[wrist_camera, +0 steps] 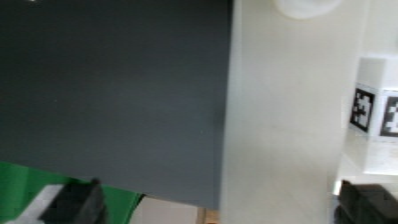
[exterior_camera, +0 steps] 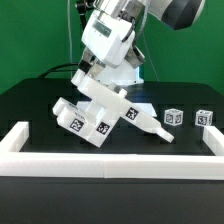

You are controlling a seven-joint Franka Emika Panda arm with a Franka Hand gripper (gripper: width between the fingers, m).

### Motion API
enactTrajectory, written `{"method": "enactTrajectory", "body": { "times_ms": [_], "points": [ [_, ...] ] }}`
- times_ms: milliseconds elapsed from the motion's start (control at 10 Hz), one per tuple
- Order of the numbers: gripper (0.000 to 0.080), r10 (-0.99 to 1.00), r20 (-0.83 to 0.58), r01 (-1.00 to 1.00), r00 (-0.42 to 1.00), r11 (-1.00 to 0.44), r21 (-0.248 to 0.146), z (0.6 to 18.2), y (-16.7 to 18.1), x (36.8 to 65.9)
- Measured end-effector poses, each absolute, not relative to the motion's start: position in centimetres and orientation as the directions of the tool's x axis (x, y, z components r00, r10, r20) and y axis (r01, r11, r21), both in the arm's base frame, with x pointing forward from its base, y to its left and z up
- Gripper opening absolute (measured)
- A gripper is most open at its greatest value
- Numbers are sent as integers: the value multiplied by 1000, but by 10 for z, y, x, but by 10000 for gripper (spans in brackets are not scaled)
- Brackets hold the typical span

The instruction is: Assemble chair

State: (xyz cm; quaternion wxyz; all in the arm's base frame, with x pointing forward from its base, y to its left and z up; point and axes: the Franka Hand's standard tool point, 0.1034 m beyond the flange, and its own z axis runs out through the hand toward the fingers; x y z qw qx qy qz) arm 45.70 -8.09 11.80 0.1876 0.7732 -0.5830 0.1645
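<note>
The robot's gripper, jaws spread wide and gripping nothing, hangs over the tilted chair (partly assembled, resting on the black table), probably positioning for a fresh hold.

Chair: matte white blocky parts, joined cluster, tilted on black table, tags on faces. Two small tagged cubes apart toward exterior view's right. Wrist view: white panel close, tag at edge.
</note>
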Motion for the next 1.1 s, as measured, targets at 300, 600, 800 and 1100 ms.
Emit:
{"method": "enactTrajectory", "body": {
  "times_ms": [300, 600, 800, 1100],
  "points": [
    [649, -844, 459, -960, 278, -266, 92, 126, -65, 472],
    [649, -841, 461, -957, 282, -283, 68, 135, -62, 492],
    [649, -841, 461, -957, 283, -283, 72, 134, -62, 490],
    [649, -840, 463, -954, 281, -299, 36, 147, -63, 517]
  ]
}}
